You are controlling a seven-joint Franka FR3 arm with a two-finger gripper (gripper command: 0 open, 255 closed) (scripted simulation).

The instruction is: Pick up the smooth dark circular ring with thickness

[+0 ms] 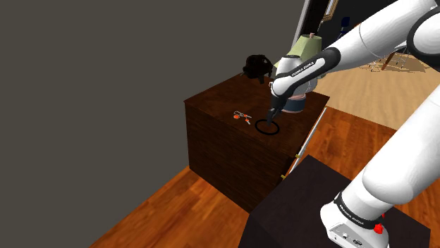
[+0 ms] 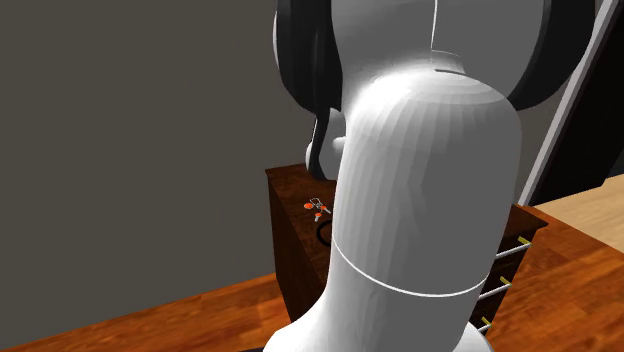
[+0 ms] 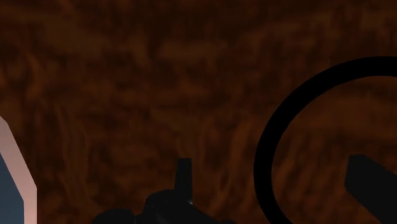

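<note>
Black ring, flat on top of dark wooden cabinet.
Gripper low over it; 2 fingers set apart, straddling rim, 1 inside the loop, neither touching. Small orange item nearby.

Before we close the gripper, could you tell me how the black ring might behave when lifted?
The ring shows a clean circle, so probably stiff. Its thin, smooth band may slip or swing in the gripper. Lying flat on the dresser, it seems unlikely to roll.
</note>
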